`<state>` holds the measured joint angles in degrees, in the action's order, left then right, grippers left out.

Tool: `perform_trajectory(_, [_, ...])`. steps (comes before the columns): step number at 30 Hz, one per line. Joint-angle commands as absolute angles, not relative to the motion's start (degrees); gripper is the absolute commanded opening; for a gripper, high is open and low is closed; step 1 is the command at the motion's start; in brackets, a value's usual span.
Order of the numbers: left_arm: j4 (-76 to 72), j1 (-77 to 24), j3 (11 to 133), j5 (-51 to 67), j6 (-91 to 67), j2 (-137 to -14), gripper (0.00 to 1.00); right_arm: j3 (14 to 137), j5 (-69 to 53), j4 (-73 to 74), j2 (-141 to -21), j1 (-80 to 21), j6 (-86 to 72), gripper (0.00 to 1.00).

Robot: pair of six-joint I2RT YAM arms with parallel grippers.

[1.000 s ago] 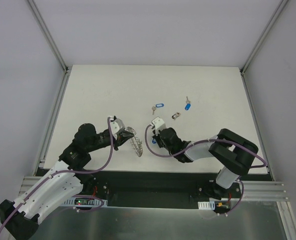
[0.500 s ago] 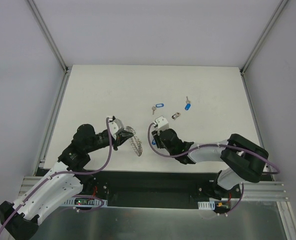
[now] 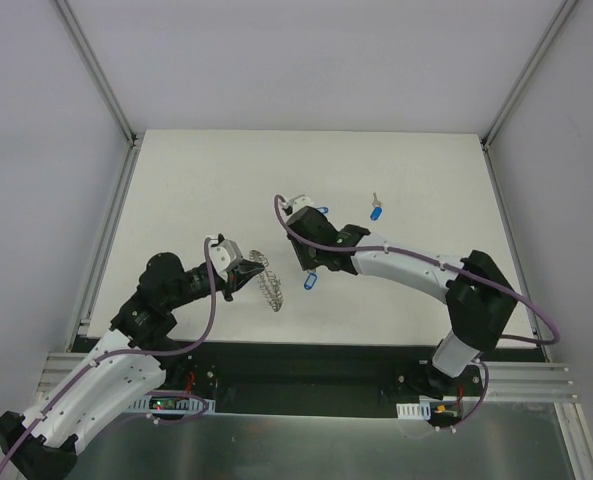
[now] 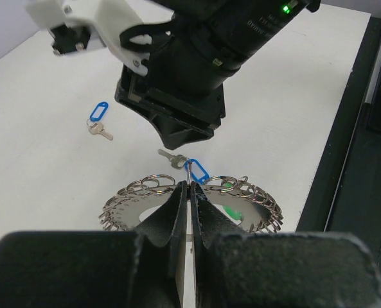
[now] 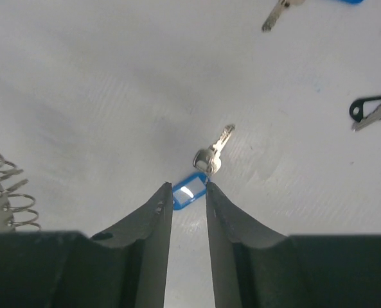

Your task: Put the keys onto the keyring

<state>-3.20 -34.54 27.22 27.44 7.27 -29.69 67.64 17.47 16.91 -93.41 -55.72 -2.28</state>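
My left gripper (image 3: 244, 278) is shut on the edge of the keyring (image 3: 268, 281), a flat grey disc with small rings round its rim (image 4: 129, 208). A blue-tagged key (image 3: 309, 284) lies on the table just right of the keyring, apart from it. My right gripper (image 3: 311, 266) hangs open above that key; in the right wrist view the blue tag (image 5: 189, 191) shows between the fingertips (image 5: 166, 194). A second blue-tagged key (image 3: 376, 211) lies farther right. A third blue tag (image 3: 322, 210) peeks out beside the right arm. The dark-tagged key (image 5: 372, 110) shows only in the right wrist view.
The right arm (image 3: 406, 265) stretches across the table's middle from the near right. White walls and metal rails (image 3: 101, 250) bound the table. A black strip (image 3: 306, 360) runs along the near edge.
The right gripper opened and let go of the blue-tagged key, which now lies beside the keyring. The right arm swung toward the far side, over the dark-tagged key. The left gripper barely moved.
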Motion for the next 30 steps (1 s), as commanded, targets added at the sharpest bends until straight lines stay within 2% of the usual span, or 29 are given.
perform_trajectory(1, [-4.92,-34.98,28.04,25.93,8.00,-28.04,0.00,73.03,12.23,33.57,-97.47,-54.50,-5.53,0.27])
perform_trajectory(12, [-4.57,-35.68,27.69,24.87,8.79,-27.16,0.00,82.17,9.05,40.60,-107.04,-51.77,-7.12,0.26])
perform_trajectory(30, [-4.39,-36.12,27.33,23.99,9.75,-27.16,0.00,85.43,8.09,40.08,-113.82,-49.13,-6.42,0.23])
